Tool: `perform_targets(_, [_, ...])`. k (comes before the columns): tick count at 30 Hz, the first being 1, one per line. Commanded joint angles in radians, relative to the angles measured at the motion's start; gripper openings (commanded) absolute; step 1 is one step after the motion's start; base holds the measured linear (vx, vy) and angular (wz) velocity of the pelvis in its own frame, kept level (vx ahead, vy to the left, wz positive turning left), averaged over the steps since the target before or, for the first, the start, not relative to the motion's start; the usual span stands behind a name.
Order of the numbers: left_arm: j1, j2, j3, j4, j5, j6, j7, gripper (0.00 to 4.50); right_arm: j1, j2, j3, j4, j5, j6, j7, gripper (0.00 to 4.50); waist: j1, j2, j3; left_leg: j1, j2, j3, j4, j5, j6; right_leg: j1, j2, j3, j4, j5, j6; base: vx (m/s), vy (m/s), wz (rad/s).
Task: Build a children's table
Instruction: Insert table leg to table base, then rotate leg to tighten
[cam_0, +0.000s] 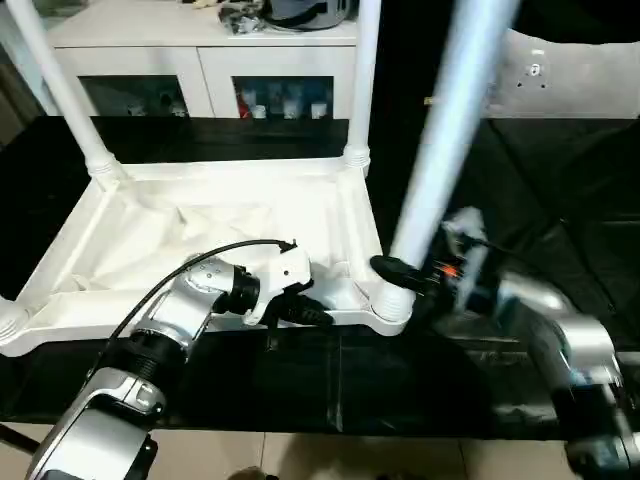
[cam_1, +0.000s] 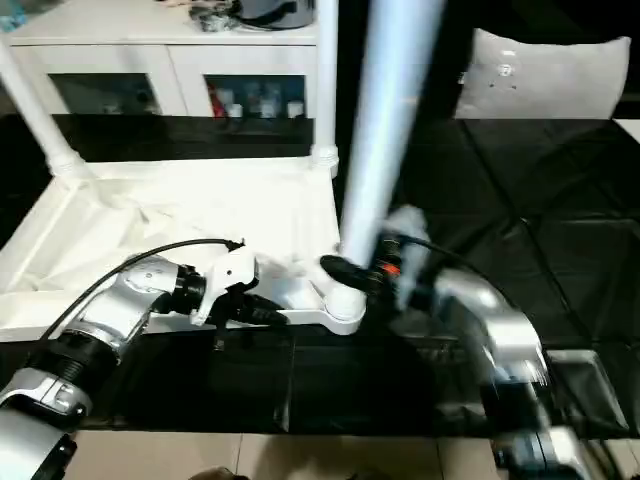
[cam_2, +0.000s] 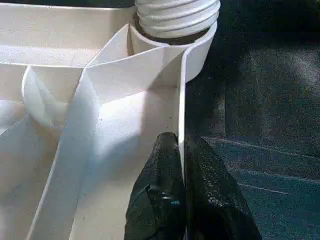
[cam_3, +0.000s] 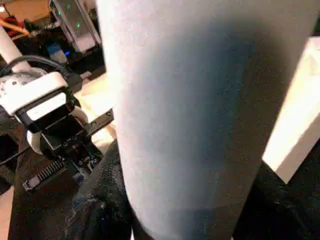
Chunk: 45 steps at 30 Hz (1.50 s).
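The white table top (cam_0: 200, 215) lies upside down on the black work table (cam_0: 350, 380). Two white legs stand upright in its far corners, one on the left (cam_0: 60, 90) and one on the right (cam_0: 365, 70). A third leg (cam_0: 450, 130) rises, leaning slightly, from the near right corner socket (cam_0: 390, 310). My right gripper (cam_0: 395, 270) is shut around the base of this leg (cam_3: 200, 110). My left gripper (cam_0: 305, 312) is shut on the top's thin near rim (cam_2: 181, 100), one finger (cam_2: 167, 170) on each side, just short of the socket with the leg's ribbed end (cam_2: 175, 15).
A white cabinet (cam_0: 200, 50) with glass doors stands behind the work table. A white panel (cam_0: 570, 80) sits at the back right. The table's front edge runs just below my forearms, with pale floor (cam_0: 350, 455) beyond it.
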Motion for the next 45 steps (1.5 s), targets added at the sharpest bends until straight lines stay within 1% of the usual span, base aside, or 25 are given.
perform_targets(1, [-0.020,-0.004,0.049,-0.002,-0.045,-0.003,0.023,0.00,0.072,0.003,0.046,0.018,-0.046,0.000,-0.020,1.90,0.004,-0.010,-0.063,0.011,0.044,-0.018,-0.076,-0.278,0.029,0.046,-0.071,0.040,-0.100,-0.454,-0.160,0.000,0.000,0.00])
perform_targets(2, [-0.020,-0.004,0.050,-0.002,-0.045,-0.003,0.024,0.00,0.084,0.005,0.048,0.011,-0.060,-0.020,-0.037,1.90,0.004,-0.012,-0.063,0.011,0.044,-0.018,-0.076,-0.277,0.029,0.045,-0.071,0.041,-0.100,-0.452,-0.158,0.000,0.000,0.00])
perform_targets(3, [-0.018,-0.003,0.050,-0.003,-0.044,-0.003,0.023,0.00,0.101,-0.009,0.076,0.001,-0.120,-0.074,-0.061,1.90,0.004,-0.004,-0.066,0.010,0.046,-0.020,-0.078,-0.268,0.026,0.047,-0.071,0.040,-0.097,-0.429,-0.163,0.000,0.000,0.00])
perform_targets(6, [-0.015,0.000,0.046,-0.005,-0.039,-0.007,0.017,0.00,0.104,-0.046,0.128,-0.008,-0.197,-0.105,-0.063,1.90,-0.001,-0.006,-0.064,0.010,0.044,-0.019,-0.079,-0.288,0.023,0.048,-0.068,0.040,-0.098,-0.423,-0.164,0.000,0.000,0.00])
perform_targets(8, [-0.014,0.002,0.041,-0.007,-0.035,-0.012,0.012,0.00,0.101,-0.063,0.160,-0.001,-0.229,-0.116,-0.047,1.90,-0.004,-0.005,-0.061,0.011,0.042,-0.020,-0.079,-0.314,0.026,0.046,-0.069,0.039,-0.104,-0.468,-0.157,0.000,0.000,0.00])
perform_targets(10, [-0.013,0.004,0.038,-0.011,-0.032,-0.015,0.009,0.00,0.100,-0.071,0.180,0.004,-0.241,-0.121,-0.033,1.90,-0.005,-0.007,-0.060,0.012,0.042,-0.020,-0.079,-0.322,0.028,0.045,-0.069,0.038,-0.107,-0.498,-0.147,0.000,0.000,0.00])
perform_targets(12, [-0.010,0.006,0.034,-0.017,-0.029,-0.018,0.005,0.00,0.100,-0.080,0.209,0.014,-0.254,-0.124,-0.008,1.90,-0.006,-0.005,-0.059,0.013,0.043,-0.022,-0.080,-0.327,0.028,0.043,-0.070,0.039,-0.109,-0.514,-0.141,0.000,0.000,0.00])
perform_targets(13, [-0.008,0.007,0.031,-0.026,-0.030,-0.019,-0.004,0.00,0.101,-0.083,0.231,0.030,-0.265,-0.134,0.011,1.90,-0.006,-0.011,-0.060,0.013,0.044,-0.023,-0.081,-0.331,0.028,0.043,-0.071,0.039,-0.109,-0.514,-0.139,0.000,0.000,0.00])
perform_targets(16, [-0.010,0.011,0.023,-0.033,-0.028,-0.030,-0.015,0.00,0.096,-0.088,0.256,0.051,-0.275,-0.154,0.032,1.90,-0.009,-0.007,-0.063,0.012,0.045,-0.023,-0.082,-0.335,0.029,0.044,-0.069,0.040,-0.104,-0.462,-0.158,0.000,0.000,0.00])
perform_targets(21, [-0.052,0.009,0.015,0.015,-0.019,-0.056,-0.038,0.00,0.081,-0.096,0.279,0.052,-0.265,-0.128,0.078,1.89,-0.010,-0.009,-0.062,0.012,0.045,-0.022,-0.084,-0.346,0.031,0.046,-0.068,0.040,-0.104,-0.447,-0.165,0.000,0.000,0.00])
perform_targets(23, [-0.108,-0.002,0.025,0.086,-0.013,-0.079,-0.033,0.00,0.084,-0.096,0.278,0.028,-0.253,-0.103,0.084,1.89,-0.010,-0.006,-0.058,0.012,0.041,-0.021,-0.084,-0.344,0.036,0.044,-0.066,0.039,-0.109,-0.461,-0.157,0.000,0.000,0.00])
perform_targets(27, [-0.159,-0.004,0.034,0.150,-0.001,-0.095,-0.019,0.00,0.092,-0.078,0.268,0.007,-0.250,-0.083,0.046,1.89,-0.007,-0.006,-0.056,0.015,0.044,-0.024,-0.086,-0.369,0.027,0.043,-0.069,0.039,-0.112,-0.484,-0.155,0.000,0.000,0.00])
perform_targets(30, [-0.158,0.006,0.041,0.147,0.000,-0.082,-0.010,0.00,0.091,-0.046,0.247,0.007,-0.265,-0.083,-0.032,1.89,-0.008,-0.004,-0.050,0.021,0.043,-0.028,-0.089,-0.418,0.012,0.035,-0.069,0.035,-0.118,-0.554,-0.136,0.000,0.000,0.00])
perform_targets(32, [-0.149,0.008,0.050,0.141,-0.006,-0.073,-0.001,0.00,0.085,-0.029,0.233,0.017,-0.276,-0.085,-0.077,1.89,-0.013,-0.005,-0.046,0.023,0.042,-0.033,-0.090,-0.449,0.003,0.032,-0.072,0.031,-0.126,-0.622,-0.108,0.000,0.000,0.00])
perform_targets(34, [-0.108,0.015,0.082,0.097,-0.027,-0.033,0.035,0.00,0.065,0.027,0.192,0.044,-0.294,-0.074,-0.202,1.89,-0.019,-0.003,-0.044,0.025,0.041,-0.036,-0.091,-0.470,-0.008,0.026,-0.071,0.029,-0.129,-0.644,-0.100,0.000,0.000,0.00])
perform_targets(35, [-0.066,0.020,0.100,0.032,-0.036,0.014,0.068,0.00,0.055,0.056,0.173,0.052,-0.307,-0.070,-0.273,1.89,-0.028,-0.018,-0.046,0.019,0.043,-0.042,-0.094,-0.479,-0.019,0.031,-0.076,0.024,-0.125,-0.659,-0.094,0.000,0.000,0.00])
perform_targets(36, [-0.066,0.020,0.100,0.031,-0.036,0.015,0.069,0.00,0.055,0.057,0.173,0.052,-0.307,-0.070,-0.274,1.89,-0.032,-0.011,-0.044,0.014,0.045,-0.047,-0.097,-0.482,-0.023,0.034,-0.079,0.022,-0.121,-0.662,-0.094,0.000,0.000,0.00])
perform_targets(38, [-0.032,0.022,0.108,-0.025,-0.038,0.053,0.094,0.00,0.046,0.074,0.164,0.061,-0.319,-0.075,-0.319,1.89,-0.041,-0.001,-0.042,0.021,0.046,-0.049,-0.098,-0.519,-0.022,0.026,-0.076,0.018,-0.133,-0.680,-0.077,0.000,0.000,0.00])
perform_targets(39, [0.020,0.018,0.115,-0.113,-0.038,0.112,0.128,0.00,0.026,0.100,0.149,0.080,-0.329,-0.085,-0.377,1.89,-0.046,-0.007,-0.043,0.018,0.049,-0.051,-0.101,-0.529,-0.025,0.030,-0.077,0.017,-0.127,-0.652,-0.083,0.000,0.000,0.00])
perform_targets(40, [0.053,0.012,0.118,-0.169,-0.038,0.149,0.149,0.00,0.011,0.117,0.138,0.095,-0.334,-0.088,-0.414,1.89,-0.061,-0.005,-0.039,0.007,0.052,-0.056,-0.111,-0.553,-0.034,0.034,-0.076,0.013,-0.123,-0.636,-0.093,0.000,0.000,0.00])
perform_targets(41, [0.084,0.000,0.120,-0.227,-0.035,0.191,0.175,0.00,-0.011,0.137,0.124,0.119,-0.336,-0.088,-0.455,1.89,-0.066,-0.003,-0.041,0.015,0.050,-0.057,-0.107,-0.580,-0.036,0.031,-0.078,0.012,-0.127,-0.652,-0.083,0.000,0.000,0.00])
perform_targets(42, [0.097,-0.014,0.117,-0.264,-0.029,0.217,0.196,0.00,-0.031,0.146,0.115,0.144,-0.338,-0.093,-0.479,1.89,-0.071,-0.009,-0.041,0.018,0.048,-0.054,-0.106,-0.581,-0.032,0.027,-0.077,0.012,-0.132,-0.652,-0.085,0.000,0.000,0.00])
perform_targets(43, [0.116,-0.036,0.112,-0.317,-0.021,0.254,0.226,0.00,-0.060,0.160,0.103,0.179,-0.339,-0.099,-0.513,1.89,-0.081,-0.009,-0.043,0.015,0.049,-0.056,-0.105,-0.573,-0.030,0.034,-0.081,0.008,-0.128,-0.633,-0.097,0.000,0.000,0.00])
perform_targets(44, [0.132,-0.061,0.103,-0.379,-0.011,0.301,0.259,0.00,-0.090,0.175,0.089,0.219,-0.345,-0.104,-0.550,1.89,-0.087,-0.009,-0.043,0.010,0.048,-0.054,-0.104,-0.567,-0.024,0.036,-0.081,0.003,-0.131,-0.626,-0.095,0.000,0.000,0.00])
perform_targets(45, [0.137,-0.073,0.099,-0.405,-0.007,0.322,0.274,0.00,-0.102,0.182,0.082,0.236,-0.349,-0.106,-0.565,1.89,-0.088,-0.007,-0.041,0.012,0.049,-0.054,-0.104,-0.568,-0.024,0.035,-0.083,0.000,-0.132,-0.622,-0.096,0.000,0.000,0.00])
